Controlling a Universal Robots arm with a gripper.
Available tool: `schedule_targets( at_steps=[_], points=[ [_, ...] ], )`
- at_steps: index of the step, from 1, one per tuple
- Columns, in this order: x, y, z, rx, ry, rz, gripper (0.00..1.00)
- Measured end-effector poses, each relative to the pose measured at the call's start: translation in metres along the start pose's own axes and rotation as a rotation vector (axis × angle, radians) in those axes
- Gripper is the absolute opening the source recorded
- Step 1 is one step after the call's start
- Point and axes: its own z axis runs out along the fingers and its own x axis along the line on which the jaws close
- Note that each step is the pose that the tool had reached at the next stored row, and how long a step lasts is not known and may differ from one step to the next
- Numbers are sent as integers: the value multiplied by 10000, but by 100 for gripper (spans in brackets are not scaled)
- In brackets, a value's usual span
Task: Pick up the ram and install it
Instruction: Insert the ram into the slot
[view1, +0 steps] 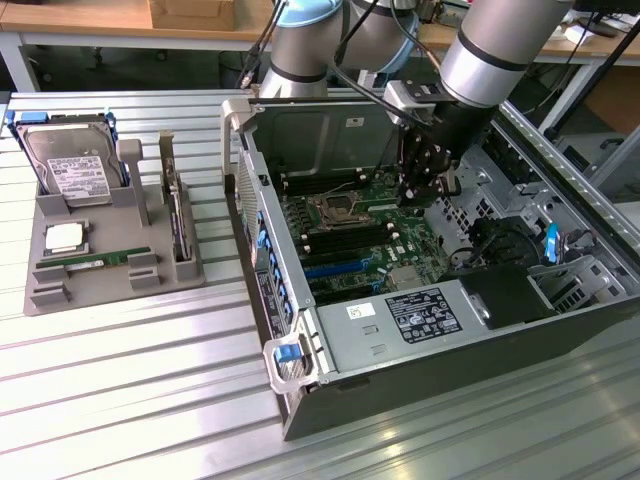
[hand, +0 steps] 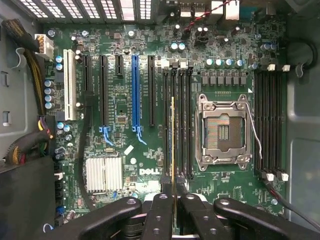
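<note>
The ram (hand: 173, 145) shows edge-on in the wrist view, a thin stick with a yellowish-gold top edge, standing upright over the black memory slots (hand: 177, 120) beside the empty silver CPU socket (hand: 222, 131). The gripper (hand: 173, 200) has its black fingers (hand: 161, 212) closed tight on the stick's near end. Around it spreads the green motherboard (hand: 125, 100) inside the open computer case (view1: 300, 400). On the exterior view's left, a grey tray (view1: 60, 290) holds a hard drive (view1: 68, 165).
</note>
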Motion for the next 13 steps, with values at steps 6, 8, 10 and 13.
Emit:
schedule_targets(
  at_steps=[6,8,10,13],
  points=[
    [14,-2,45,0,1,0,13],
    [19,-3,60,0,0,0,13],
    [26,-4,78,0,-1,0,13],
    [34,-5,101,0,1,0,13]
  ],
)
